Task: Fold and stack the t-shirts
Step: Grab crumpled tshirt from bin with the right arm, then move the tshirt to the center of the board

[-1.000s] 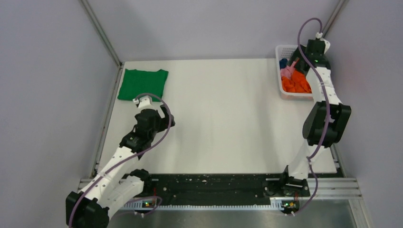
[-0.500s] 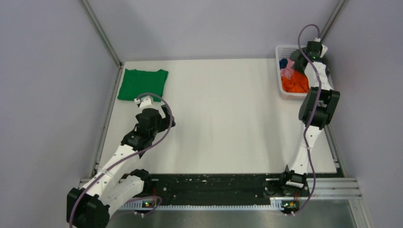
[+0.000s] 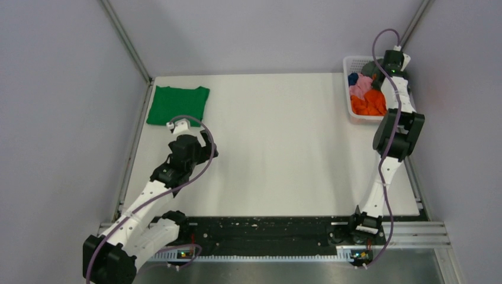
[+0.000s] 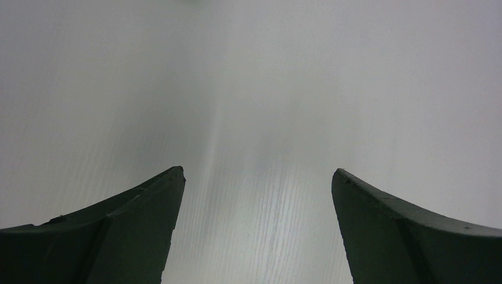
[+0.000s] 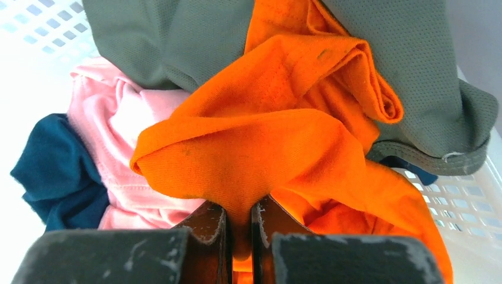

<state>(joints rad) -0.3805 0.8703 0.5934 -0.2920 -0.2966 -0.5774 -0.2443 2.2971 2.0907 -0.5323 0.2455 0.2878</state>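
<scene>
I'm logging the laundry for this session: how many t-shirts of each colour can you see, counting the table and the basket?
Green t-shirt: 1, on the table
Orange t-shirt: 1, in the basket
Pink t-shirt: 1
Grey t-shirt: 1
Dark blue t-shirt: 1
Total: 5 in view

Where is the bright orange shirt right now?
The orange shirt lies in the white basket at the far right corner of the table, beside the pink shirt and grey shirt, a fold pinched in the right hand.
</scene>
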